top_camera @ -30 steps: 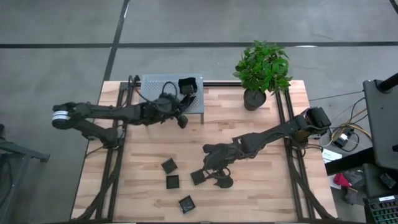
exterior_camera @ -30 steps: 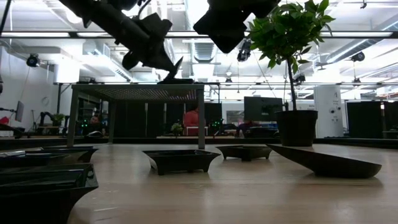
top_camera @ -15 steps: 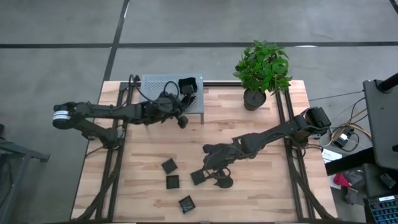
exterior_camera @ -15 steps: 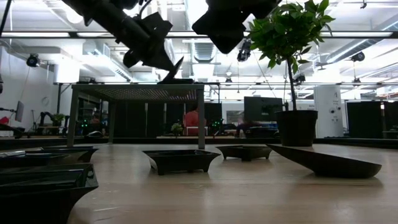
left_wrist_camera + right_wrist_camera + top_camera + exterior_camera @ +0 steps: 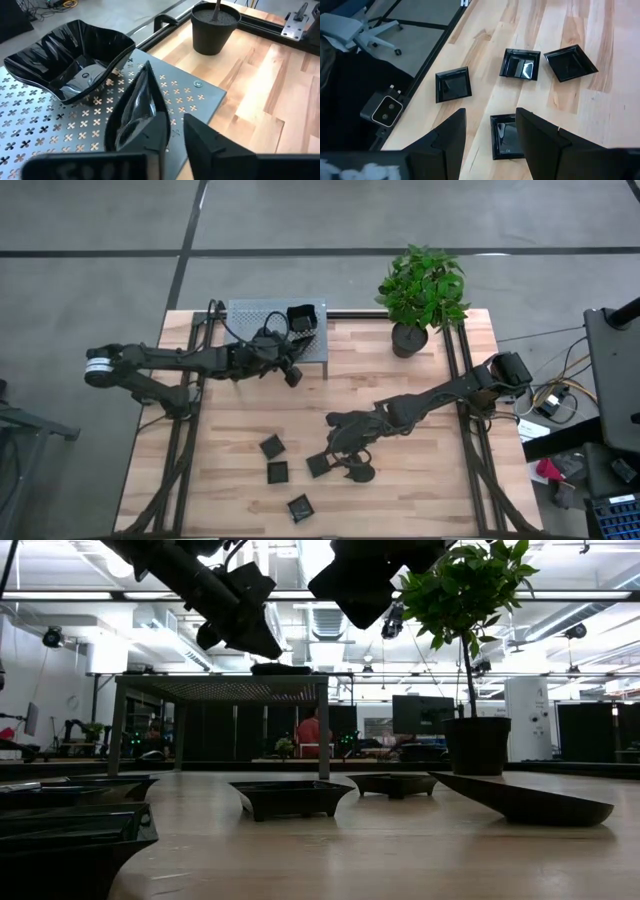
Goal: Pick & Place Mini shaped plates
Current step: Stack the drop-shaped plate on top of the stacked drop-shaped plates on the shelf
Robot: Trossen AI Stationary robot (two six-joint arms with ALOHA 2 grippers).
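Observation:
A grey perforated stand (image 5: 260, 330) at the table's far left carries a square wavy plate (image 5: 75, 55) and a leaf-shaped plate (image 5: 135, 110), which lies flat on the stand's top (image 5: 281, 668). My left gripper (image 5: 176, 137) hovers open just above the stand, its gap empty and the leaf plate beside one finger. Several square plates lie on the wood near the table's front (image 5: 277, 472). My right gripper (image 5: 490, 142) hangs open above them, and one square plate (image 5: 507, 137) lies on the table below its gap. My left gripper has one finger (image 5: 157, 132) right beside the leaf plate's near rim (image 5: 142, 127). I cannot tell whether they touch. The plate rests on the stand.
A potted plant (image 5: 408, 338) stands at the far right, close to the stand's corner. A long leaf-shaped plate (image 5: 525, 800) and square plates (image 5: 290, 795) sit on the wood. Black rails (image 5: 462, 370) run along both sides of the table.
My left gripper has let go of the leaf plate. The plate hung tilted from the fingers with its low end on the stand, and it now lies flat on the stand's top. My right gripper has kept still.

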